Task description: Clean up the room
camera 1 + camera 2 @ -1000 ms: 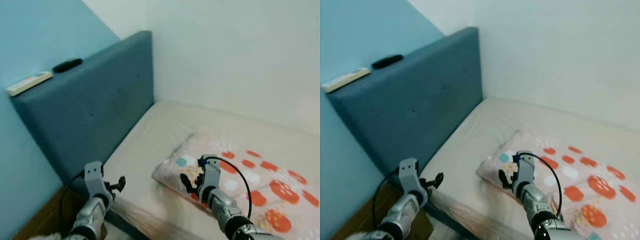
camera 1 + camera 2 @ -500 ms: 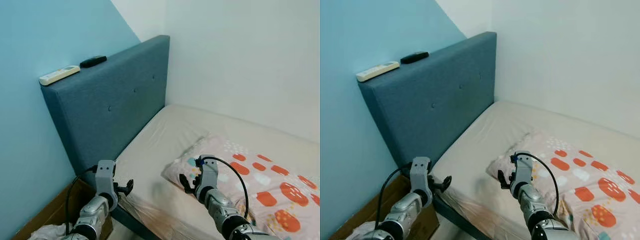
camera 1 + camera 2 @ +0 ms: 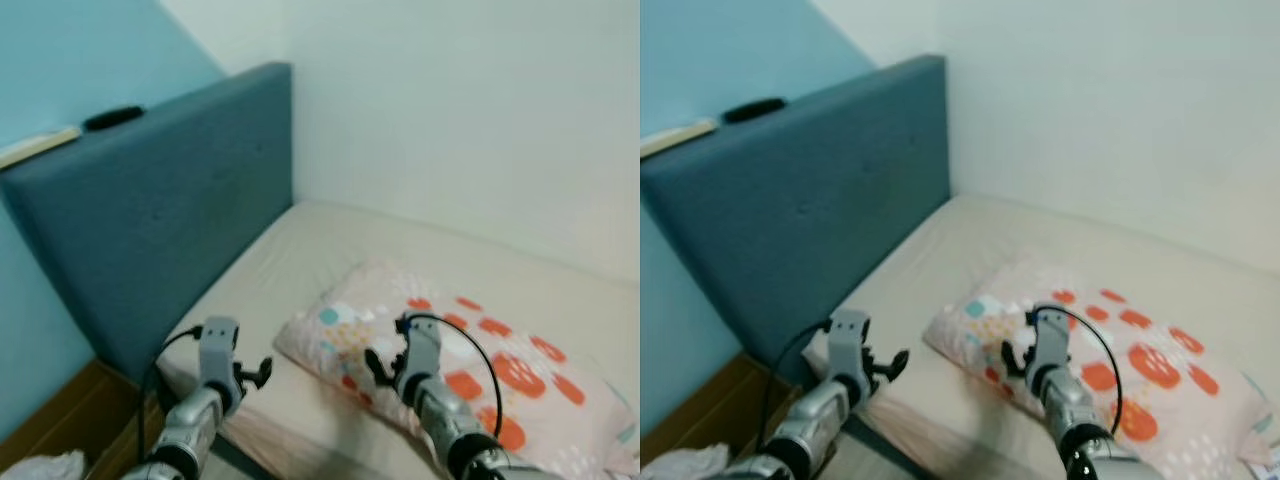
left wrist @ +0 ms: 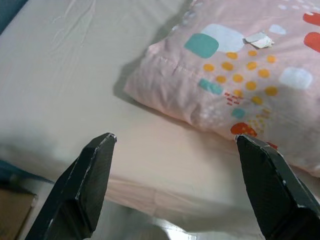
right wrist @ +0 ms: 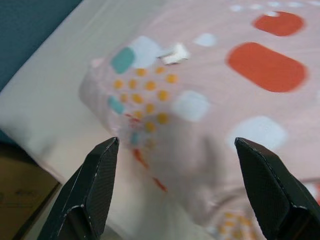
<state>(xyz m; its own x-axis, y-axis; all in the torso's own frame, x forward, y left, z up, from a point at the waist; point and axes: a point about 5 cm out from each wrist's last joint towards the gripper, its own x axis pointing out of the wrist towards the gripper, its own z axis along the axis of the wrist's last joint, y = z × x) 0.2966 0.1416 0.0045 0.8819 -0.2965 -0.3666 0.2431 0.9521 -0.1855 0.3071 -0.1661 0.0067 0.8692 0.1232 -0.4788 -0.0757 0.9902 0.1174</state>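
Observation:
A pink pillow (image 3: 450, 350) with orange, teal and white spots lies on the beige mattress (image 3: 300, 250). A small crumpled white scrap (image 4: 258, 39) rests on the pillow's near corner and can also be made out as the scrap (image 5: 175, 53) in the right wrist view. My right gripper (image 3: 385, 362) hovers open over that corner of the pillow, holding nothing. My left gripper (image 3: 255, 370) is open too, low over the mattress's near edge, left of the pillow. Both wrist views have wide-spread fingers (image 4: 90, 175) (image 5: 95, 180).
A blue padded headboard (image 3: 160, 210) stands at the left, with a white remote (image 3: 40, 143) and a black remote (image 3: 112, 117) on its top edge. A brown cardboard box (image 3: 70, 420) with white crumpled stuff (image 3: 40, 468) sits on the floor, lower left. White walls close the bed's far side.
The whole view has swung, so the headboard sits further left and the pillow nearer the middle. Both grippers keep their open pose before me.

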